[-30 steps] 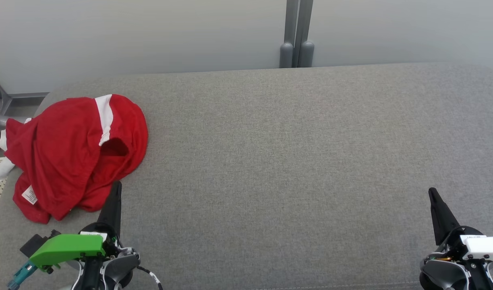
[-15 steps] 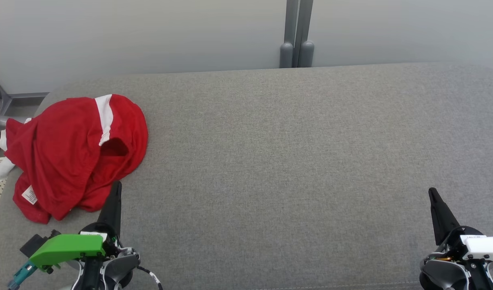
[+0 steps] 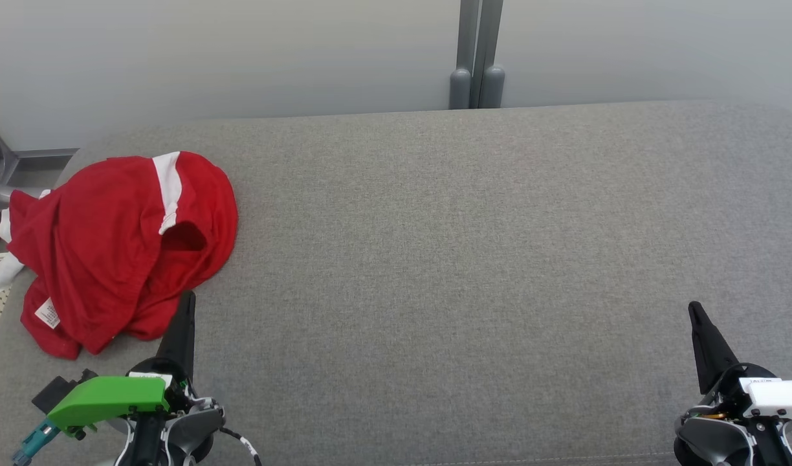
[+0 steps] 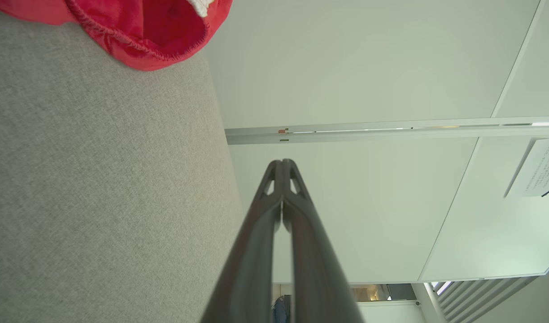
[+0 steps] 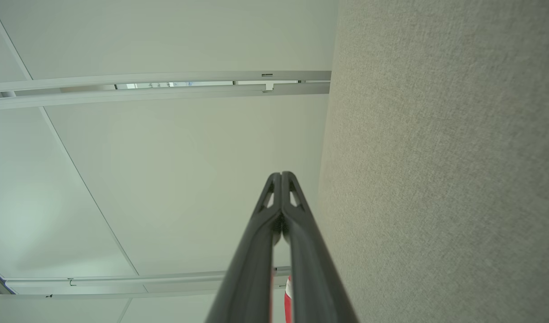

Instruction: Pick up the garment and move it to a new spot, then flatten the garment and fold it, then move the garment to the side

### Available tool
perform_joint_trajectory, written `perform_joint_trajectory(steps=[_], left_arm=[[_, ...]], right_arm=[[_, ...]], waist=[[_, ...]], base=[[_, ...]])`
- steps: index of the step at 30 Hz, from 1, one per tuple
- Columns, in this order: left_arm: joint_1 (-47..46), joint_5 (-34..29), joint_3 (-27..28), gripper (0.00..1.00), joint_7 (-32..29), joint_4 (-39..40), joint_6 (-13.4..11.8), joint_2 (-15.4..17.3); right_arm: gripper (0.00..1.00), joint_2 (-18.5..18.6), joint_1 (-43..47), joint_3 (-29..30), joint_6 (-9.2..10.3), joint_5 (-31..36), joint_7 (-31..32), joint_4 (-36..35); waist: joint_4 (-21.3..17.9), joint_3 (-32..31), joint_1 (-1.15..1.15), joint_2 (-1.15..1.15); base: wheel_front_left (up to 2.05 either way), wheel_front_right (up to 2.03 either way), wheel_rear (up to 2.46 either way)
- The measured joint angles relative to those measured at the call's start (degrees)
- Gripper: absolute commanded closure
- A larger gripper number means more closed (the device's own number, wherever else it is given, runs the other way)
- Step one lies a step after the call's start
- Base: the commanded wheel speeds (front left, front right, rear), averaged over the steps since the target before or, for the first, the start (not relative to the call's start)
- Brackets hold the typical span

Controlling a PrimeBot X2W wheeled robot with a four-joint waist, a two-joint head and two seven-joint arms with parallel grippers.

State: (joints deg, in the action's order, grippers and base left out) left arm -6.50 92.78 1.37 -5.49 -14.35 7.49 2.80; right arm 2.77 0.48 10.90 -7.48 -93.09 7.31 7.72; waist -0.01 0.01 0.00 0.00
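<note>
Garment (image 3: 111, 239) lies crumpled by the clenched left claw (image 3: 189, 296), whose wrist view catches perhaps its hem (image 4: 140, 51); right claw (image 3: 693, 305) clenched too.

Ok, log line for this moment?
garment: crumpled, left end of cushion; left gripper: shut, empty; right gripper: shut, empty; pickup: not started

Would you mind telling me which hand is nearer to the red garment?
Left. The left hand is right beside the red garment, at its near edge; the right hand is far off across the grey surface.

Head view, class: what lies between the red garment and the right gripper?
Only bare grey cushion lies between the garment and the right gripper, as the head view shows.
</note>
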Motion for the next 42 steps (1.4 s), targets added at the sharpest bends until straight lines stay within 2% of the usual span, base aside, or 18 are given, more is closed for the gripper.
perform_joint_trajectory(steps=[15,16,30,37,42], left_arm=[[0.0,0.0,0.0,1.0,0.0,0.0,0.0,0.0],[0.1,0.0,0.0,0.0,0.0,-0.2,0.0,0.0],[3.3,-0.8,-1.0,0.0,2.8,-2.1,0.0,-0.3],[3.5,-4.8,-0.2,0.0,4.6,-1.7,-1.0,-0.3],[3.7,-10.0,-0.3,0.0,5.7,-1.0,-2.3,-0.3]], right_arm=[[1.0,0.0,0.0,0.0,0.0,0.0,0.0,0.0],[0.0,-0.1,0.1,0.0,0.0,0.0,0.0,0.2],[0.0,-0.8,1.2,-3.9,0.01,2.5,-3.0,3.4],[0.0,-0.8,0.2,-5.8,0.01,7.4,-5.0,4.5],[0.0,-0.7,-0.3,-7.2,0.01,12.5,-6.3,5.5]], waist=[[0.0,0.0,0.0,0.0],[0.0,0.0,0.0,0.0],[-0.1,-0.7,0.0,0.0],[-0.2,-1.1,0.0,0.0],[-0.2,-1.4,0.0,0.0]], base=[[0.0,0.0,0.0],[0.0,0.0,0.0],[0.0,0.0,0.0],[0.0,0.0,0.0],[0.0,0.0,0.0]])
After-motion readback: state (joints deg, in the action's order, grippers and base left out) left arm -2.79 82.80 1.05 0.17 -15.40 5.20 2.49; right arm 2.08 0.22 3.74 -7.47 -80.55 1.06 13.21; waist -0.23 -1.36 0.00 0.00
